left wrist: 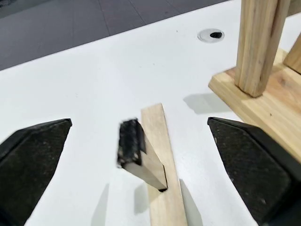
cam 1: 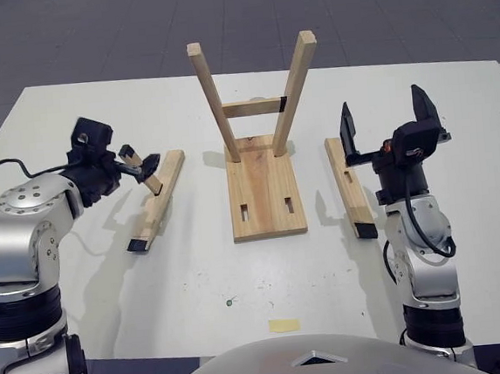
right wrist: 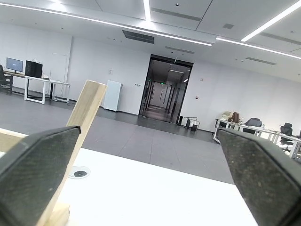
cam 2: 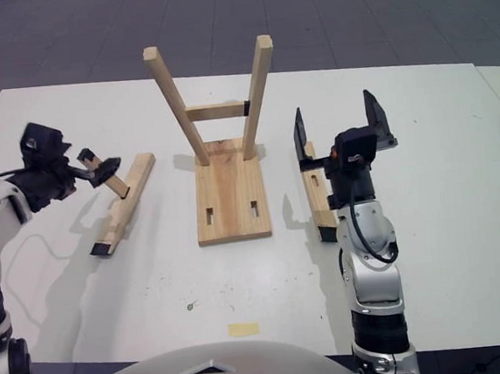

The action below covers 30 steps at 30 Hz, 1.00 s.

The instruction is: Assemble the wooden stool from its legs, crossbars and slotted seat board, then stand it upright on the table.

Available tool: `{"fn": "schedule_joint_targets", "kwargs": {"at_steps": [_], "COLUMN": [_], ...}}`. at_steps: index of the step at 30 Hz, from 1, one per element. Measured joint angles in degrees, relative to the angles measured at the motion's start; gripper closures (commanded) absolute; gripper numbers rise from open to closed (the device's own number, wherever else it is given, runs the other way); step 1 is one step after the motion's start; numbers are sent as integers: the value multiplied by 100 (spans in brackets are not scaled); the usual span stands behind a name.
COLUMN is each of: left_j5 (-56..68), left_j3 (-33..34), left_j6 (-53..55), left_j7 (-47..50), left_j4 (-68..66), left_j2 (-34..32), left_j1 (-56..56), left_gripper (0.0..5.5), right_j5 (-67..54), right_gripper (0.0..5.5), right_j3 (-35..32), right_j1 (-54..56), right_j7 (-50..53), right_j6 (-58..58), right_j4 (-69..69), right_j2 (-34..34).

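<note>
Pale wood leg [cam 1: 156,199] lies flat on the table [cam 1: 95,113] left of the seat board [cam 1: 267,199], long axis running away from me and canted a bit toward the board, black-capped end nearest me. A short crossbar stub [left wrist: 141,155] is plugged into it and sticks up at a tilt toward my left gripper [cam 1: 140,159]. My left fingers [left wrist: 33,160] are spread wide; in the wrist view the stub's black tip sits between them, touching neither, so that arm is clearly the nearer one for this piece. I'd judge the next move is closing on the stub across its width. The board lies flat mid-table with two standing legs [cam 1: 211,90] and a crossbar [cam 1: 254,107] in its far slots; the near slots [cam 1: 244,212] are empty. The other loose leg [cam 1: 352,187] lies right of the board, parallel to its edge. My right gripper [cam 1: 381,98] is raised above it, fingers wide apart, pointing up, holding nothing.
</note>
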<state>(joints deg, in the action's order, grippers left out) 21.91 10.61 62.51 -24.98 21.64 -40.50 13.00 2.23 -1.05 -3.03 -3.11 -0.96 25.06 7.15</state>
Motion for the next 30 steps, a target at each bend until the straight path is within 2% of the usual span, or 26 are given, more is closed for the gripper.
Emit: {"fn": "schedule_joint_targets", "kwargs": {"at_steps": [8,15,23,30], "left_j5": [-458,-482,-472,-415], "left_j3": [-606,-782,-821,-922], "left_j6": [-556,-978,-781,-565], "left_j7": [-314,-816,-1077,-1263], "left_j4": [-1166,-1480,-1525,-1467], "left_j2": [-188,-415,-541,-556], "left_j1": [-400,-372,-130,90], "left_gripper": [13,125,12,12], "right_j5": [93,188,336,476], "right_gripper": [10,10,10,10], "right_j3": [172,281,413,497], "right_j1": [-149,-210,-340,-409], "right_j7": [116,181,383,524], "right_j6": [-12,-11,54,134], "right_j4": [81,92,90,65], "right_j2": [-185,-304,-529,-634]}}
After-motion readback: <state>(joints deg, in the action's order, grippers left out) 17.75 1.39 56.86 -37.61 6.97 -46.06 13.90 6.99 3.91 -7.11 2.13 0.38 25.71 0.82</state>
